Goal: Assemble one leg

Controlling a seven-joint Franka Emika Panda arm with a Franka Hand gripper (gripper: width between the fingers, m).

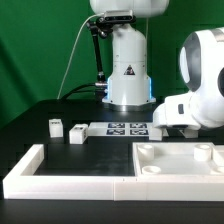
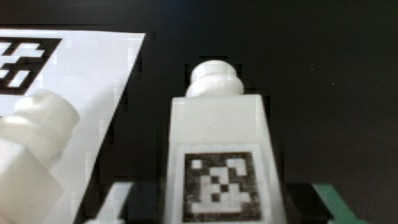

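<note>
In the wrist view a leg (image 2: pixel 217 150) lies on the black table: a short white block with a black-and-white tag on its upper face and a round peg (image 2: pixel 215 75) at its far end. My gripper (image 2: pixel 228 206) is closed on the leg's near end, with no gap between either finger and the block. One fingertip (image 2: pixel 125 205) shows on each side of the leg. In the exterior view my gripper (image 1: pixel 172 128) is low over the table at the exterior view's right, behind the panel, and that leg shows under it. Two more small white blocks (image 1: pixel 55 126) (image 1: pixel 77 133) stand at the left.
The marker board (image 1: pixel 125 128) lies mid-table and also shows in the wrist view (image 2: pixel 63 60). The large square panel (image 1: pixel 180 160) with round holes lies at the front right. The L-shaped border wall (image 1: pixel 40 172) runs along the front left. Another white part (image 2: pixel 36 140) lies beside the leg.
</note>
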